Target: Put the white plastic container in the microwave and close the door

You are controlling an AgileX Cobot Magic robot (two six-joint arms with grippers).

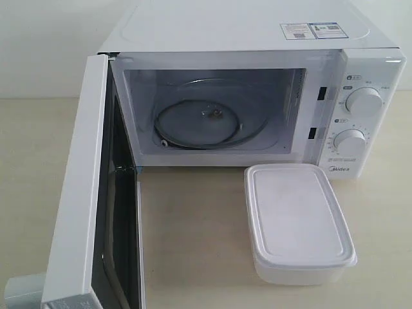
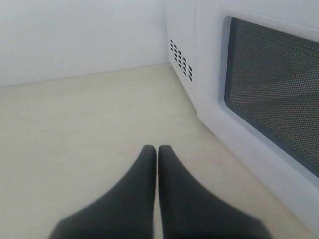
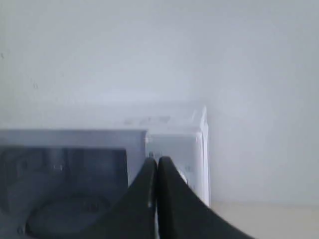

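- Your left gripper (image 2: 157,149) had its two dark fingers pressed together, pinching nothing, and it hung low over the pale desk (image 2: 75,149).
- Just beside that gripper, the left wrist view showed the outer face of the door (image 2: 259,149) with its dark meshed window (image 2: 274,84). Beyond it were the vent holes (image 2: 181,59) in the side of the microwave (image 2: 182,30).
- Your right gripper (image 3: 157,160) was likewise closed, tip against tip, and held nothing. Its view was blurred, but it faced the front of the microwave with the cavity open.
- From the exterior view, the door stood swung wide open on the left. Its free edge was nearest the camera and its black inner face was turned toward the middle of the desk.
- The white plastic container (image 1: 296,222) sat on the desk with its lid on, to the right of the door and well apart from it. It was outside the microwave, in front of the right part of the cavity opening and its frame. Its far end came close to the microwave's front, and you could not tell whether the two touched. Neither gripper was on it.
- Behind it, the glass turntable (image 1: 209,122) lay on the cavity floor.
- Two round dials (image 1: 364,102) sat one above the other at the right of the cavity.
- Farthest back, stickers (image 1: 309,30) lay on the microwave's top, with a pale wall (image 1: 38,45) behind.
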